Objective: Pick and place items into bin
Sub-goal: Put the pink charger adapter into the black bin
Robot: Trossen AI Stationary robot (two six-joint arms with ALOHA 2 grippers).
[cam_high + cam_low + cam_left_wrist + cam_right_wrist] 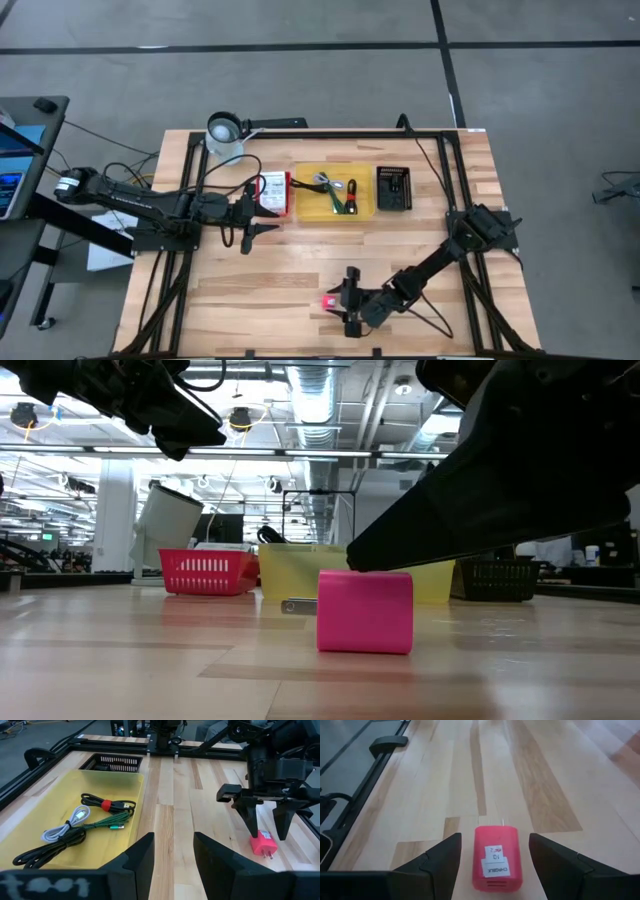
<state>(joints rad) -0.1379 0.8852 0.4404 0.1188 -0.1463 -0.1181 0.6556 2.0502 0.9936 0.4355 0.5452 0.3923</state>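
free: bare table [300, 270] at 6 o'clock of the yellow bin [335, 192] | blocked: red basket [273, 192] at its 9, black basket [393, 187] at its 3 | charger [330, 301] flanked by open right gripper [347, 298] fingers | left gripper [262, 218] at bin's 8

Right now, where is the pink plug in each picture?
High: pink plug near the front edge, at the right gripper.
Low: centre, on the table.
Left wrist: under the right gripper.
Right wrist: between its open fingers.
Shared landmark: yellow bin.
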